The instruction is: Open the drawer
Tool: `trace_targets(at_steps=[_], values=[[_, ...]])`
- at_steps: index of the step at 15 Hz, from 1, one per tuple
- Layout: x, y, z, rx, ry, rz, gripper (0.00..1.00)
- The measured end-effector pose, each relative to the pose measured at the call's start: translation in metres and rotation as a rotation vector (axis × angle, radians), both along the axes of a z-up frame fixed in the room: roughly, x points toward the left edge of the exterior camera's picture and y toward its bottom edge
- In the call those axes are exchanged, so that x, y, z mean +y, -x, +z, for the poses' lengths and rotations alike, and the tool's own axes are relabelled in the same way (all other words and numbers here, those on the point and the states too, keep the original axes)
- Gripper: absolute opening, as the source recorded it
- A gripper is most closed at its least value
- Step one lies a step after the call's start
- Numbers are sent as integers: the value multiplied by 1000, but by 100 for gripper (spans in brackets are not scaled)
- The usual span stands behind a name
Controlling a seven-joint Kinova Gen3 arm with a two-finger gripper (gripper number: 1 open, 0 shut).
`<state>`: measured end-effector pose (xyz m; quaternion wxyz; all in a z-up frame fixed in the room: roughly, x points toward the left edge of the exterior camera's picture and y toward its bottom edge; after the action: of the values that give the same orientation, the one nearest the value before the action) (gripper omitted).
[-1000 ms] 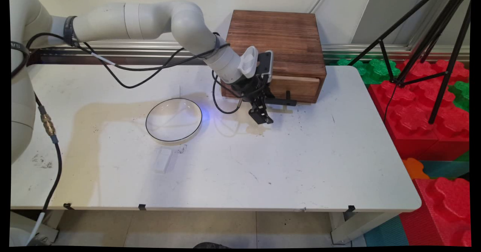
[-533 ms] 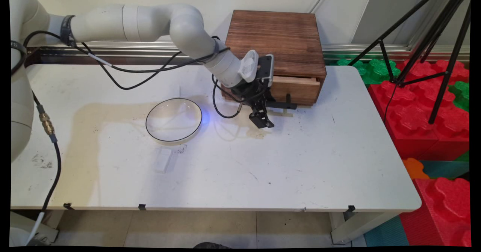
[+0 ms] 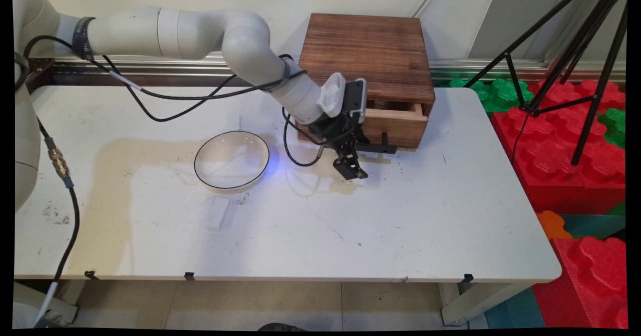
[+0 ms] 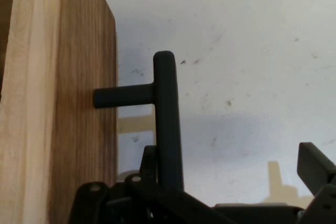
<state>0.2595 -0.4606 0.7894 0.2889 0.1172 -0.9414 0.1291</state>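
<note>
While resting one finger against the black T-shaped handle of the drawer, keeping the gripper spread wide – clamping nothing, with the other finger well apart from the bar. Hanging low just in front of the drawer front, close above the white table. Sitting slightly out of the dark wooden box at the table's far edge – showing a gap at its top. Lying to the picture's left: a black-rimmed clear bowl, and near it a small clear block.
</note>
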Motion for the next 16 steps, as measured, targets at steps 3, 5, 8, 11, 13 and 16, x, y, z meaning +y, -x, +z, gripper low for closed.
trace_targets(at_steps=[3,5,8,11,13,16], values=[[9,4,0,7,-5,-4,100],[16,8,0,11,-9,-9,100],[28,13,-1,18,-16,-18,100],[39,17,-1,24,-23,-28,100],[48,21,-1,29,-29,-36,100],[56,24,-1,35,-36,-44,100]])
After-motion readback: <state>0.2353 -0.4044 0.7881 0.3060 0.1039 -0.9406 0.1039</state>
